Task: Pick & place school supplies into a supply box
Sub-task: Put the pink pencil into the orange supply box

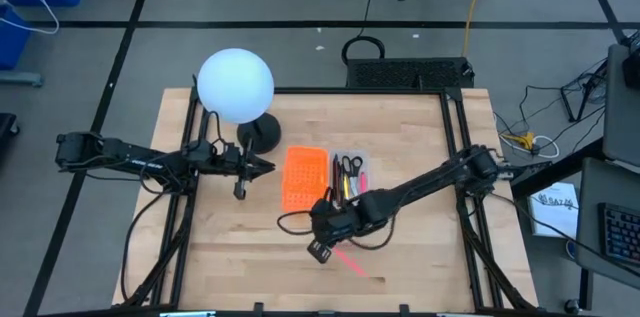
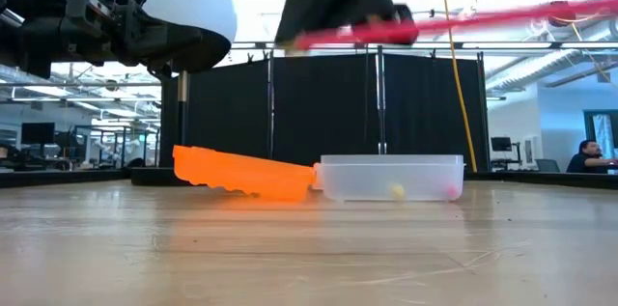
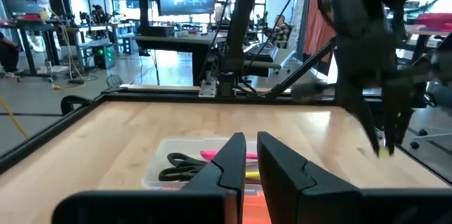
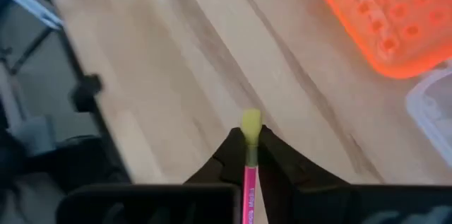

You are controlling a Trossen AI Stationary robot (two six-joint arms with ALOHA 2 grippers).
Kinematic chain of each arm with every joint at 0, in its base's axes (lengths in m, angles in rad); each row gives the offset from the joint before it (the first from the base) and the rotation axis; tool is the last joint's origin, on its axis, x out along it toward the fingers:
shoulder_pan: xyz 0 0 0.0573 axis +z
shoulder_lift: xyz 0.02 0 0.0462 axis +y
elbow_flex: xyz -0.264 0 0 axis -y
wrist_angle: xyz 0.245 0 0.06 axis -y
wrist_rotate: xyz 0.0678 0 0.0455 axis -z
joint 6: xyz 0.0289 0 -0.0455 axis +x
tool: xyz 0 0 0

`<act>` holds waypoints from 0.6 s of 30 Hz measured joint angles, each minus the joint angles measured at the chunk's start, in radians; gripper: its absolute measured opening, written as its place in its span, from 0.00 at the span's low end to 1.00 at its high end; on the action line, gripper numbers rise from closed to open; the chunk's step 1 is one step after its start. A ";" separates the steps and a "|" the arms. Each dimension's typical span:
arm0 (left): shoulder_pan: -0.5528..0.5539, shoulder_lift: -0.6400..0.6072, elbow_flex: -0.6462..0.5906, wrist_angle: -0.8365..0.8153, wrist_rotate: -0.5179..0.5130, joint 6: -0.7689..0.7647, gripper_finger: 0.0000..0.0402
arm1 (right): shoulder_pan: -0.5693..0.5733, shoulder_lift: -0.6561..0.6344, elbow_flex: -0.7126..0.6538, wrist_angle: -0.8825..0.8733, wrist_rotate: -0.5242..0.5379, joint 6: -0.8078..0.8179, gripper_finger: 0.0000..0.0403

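Observation:
The clear supply box [image 1: 349,176] lies at mid-table, joined to an orange perforated panel [image 1: 305,177]. In the box are black-handled scissors [image 3: 178,167] and several pens, one pink [image 3: 216,155]. My right gripper [image 1: 324,233] hovers just near of the box, shut on a pink pencil [image 1: 352,262] with a yellow eraser [image 4: 251,121]. In the low view the pencil [image 2: 463,18] sits high above the box [image 2: 391,178]. My left gripper [image 1: 268,165] waits left of the orange panel, slightly open and holding nothing. My right gripper pinches the pink pencil between its two fingers close to the eraser end [image 4: 250,155], and the yellow eraser sticks out just past the fingertips. The pencil is lifted clear of the table, roughly level, its long free end [image 2: 579,5] trailing away from the gripper.
A lamp with a white globe [image 1: 235,84] and a dark round base [image 1: 259,135] stands at the far left of the table, beside my left arm. Bare wood [image 1: 420,257] lies near and right of the box. A person [image 2: 589,157] sits in the room beyond.

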 joint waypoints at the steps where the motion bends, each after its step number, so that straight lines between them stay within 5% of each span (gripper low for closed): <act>1: 0.000 0.000 0.000 -0.001 0.000 -0.009 0.12 | 0.001 -0.020 0.000 0.000 0.012 0.000 0.03; 13: 0.000 0.000 0.000 -0.015 0.009 -0.096 0.12 | -0.130 -0.260 0.003 -0.180 0.368 0.024 0.03; 18: 0.000 0.000 0.000 -0.016 0.009 -0.096 0.12 | -0.233 -0.259 -0.021 -0.228 0.384 -0.011 0.04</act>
